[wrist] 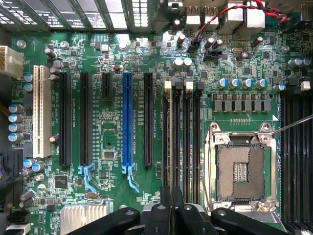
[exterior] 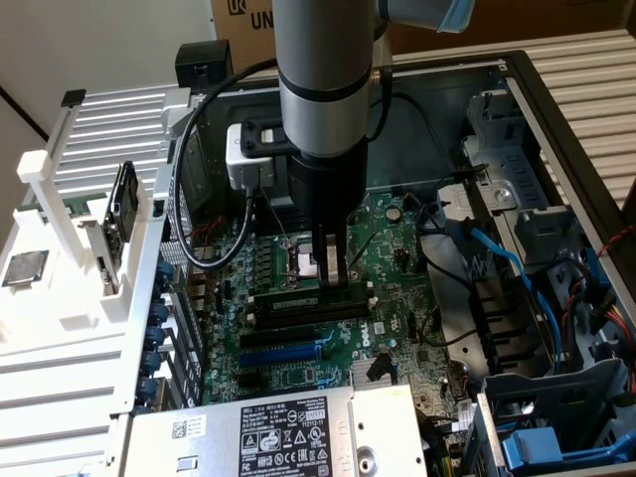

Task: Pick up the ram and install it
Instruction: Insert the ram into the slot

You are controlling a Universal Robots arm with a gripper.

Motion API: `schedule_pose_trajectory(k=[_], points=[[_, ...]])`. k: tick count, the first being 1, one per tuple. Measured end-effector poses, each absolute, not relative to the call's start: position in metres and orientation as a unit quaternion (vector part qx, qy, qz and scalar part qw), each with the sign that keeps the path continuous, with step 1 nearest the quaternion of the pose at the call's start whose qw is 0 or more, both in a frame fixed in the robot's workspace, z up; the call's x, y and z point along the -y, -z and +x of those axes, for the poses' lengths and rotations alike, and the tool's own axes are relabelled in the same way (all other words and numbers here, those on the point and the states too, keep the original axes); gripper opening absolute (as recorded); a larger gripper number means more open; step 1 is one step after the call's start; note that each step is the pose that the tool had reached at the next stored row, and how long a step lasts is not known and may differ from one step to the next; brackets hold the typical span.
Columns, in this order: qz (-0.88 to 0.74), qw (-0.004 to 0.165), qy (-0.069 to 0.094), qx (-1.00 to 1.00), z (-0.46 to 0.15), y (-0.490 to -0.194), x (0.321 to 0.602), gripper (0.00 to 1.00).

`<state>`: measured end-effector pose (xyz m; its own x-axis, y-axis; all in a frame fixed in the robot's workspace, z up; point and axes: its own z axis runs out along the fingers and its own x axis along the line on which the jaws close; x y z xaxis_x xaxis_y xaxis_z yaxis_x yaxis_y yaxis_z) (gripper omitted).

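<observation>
Open grey metal computer case, seen from above in the exterior view. The green motherboard lies exposed inside.

The grey robot arm is held straight down over the board. The claw is placed at the bank of long black memory slots, just beside the square silver processor socket.

The ram – a long, thin circuit-board stick with dark chips and a pale sticker – is seen standing on edge along one of those slots. Its top edge is met by the claw tips, which are drawn nearly together on it. Whether the stick is pressed fully home cannot be told.

In the wrist view the black fingers are seen almost touching, the claw lined up over the black memory slots – between the processor socket and the long blue plastic slot.

A silver power-supply box with a black label is noted at the near edge of the case.
</observation>
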<state>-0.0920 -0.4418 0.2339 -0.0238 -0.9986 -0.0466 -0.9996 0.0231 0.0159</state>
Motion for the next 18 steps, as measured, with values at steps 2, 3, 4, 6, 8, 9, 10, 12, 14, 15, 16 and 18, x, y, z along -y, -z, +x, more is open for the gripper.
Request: schedule_pose_trajectory(k=[2,3,4,6,8,9,10,12,14,15,16,18], points=[[-0.699,0.011,-0.022,-0.715,-0.092,-0.2339,0.4417,0.12],[-0.699,0.011,-0.022,-0.715,-0.092,-0.2339,0.4417,0.12],[-0.699,0.011,-0.022,-0.715,-0.092,-0.2339,0.4417,0.12],[-0.699,0.011,-0.022,-0.715,-0.092,-0.2331,0.4417,0.12],[-0.699,0.011,-0.022,-0.715,-0.0921,-0.2326,0.4417,0.12],[-0.699,0.011,-0.022,-0.715,-0.0921,-0.2325,0.4417,0.12],[-0.699,0.011,-0.022,-0.715,-0.0921,-0.2323,0.4417,0.12],[-0.699,0.011,-0.022,-0.715,-0.0922,-0.2322,0.4417,0.12],[-0.699,0.011,-0.022,-0.714,-0.0923,-0.232,0.4418,0.12],[-0.7,0.011,-0.022,-0.714,-0.0924,-0.2321,0.4418,0.12],[-0.7,0.011,-0.022,-0.714,-0.0924,-0.2321,0.4419,0.12],[-0.702,0.011,-0.022,-0.712,-0.0924,-0.2321,0.442,0.12]])
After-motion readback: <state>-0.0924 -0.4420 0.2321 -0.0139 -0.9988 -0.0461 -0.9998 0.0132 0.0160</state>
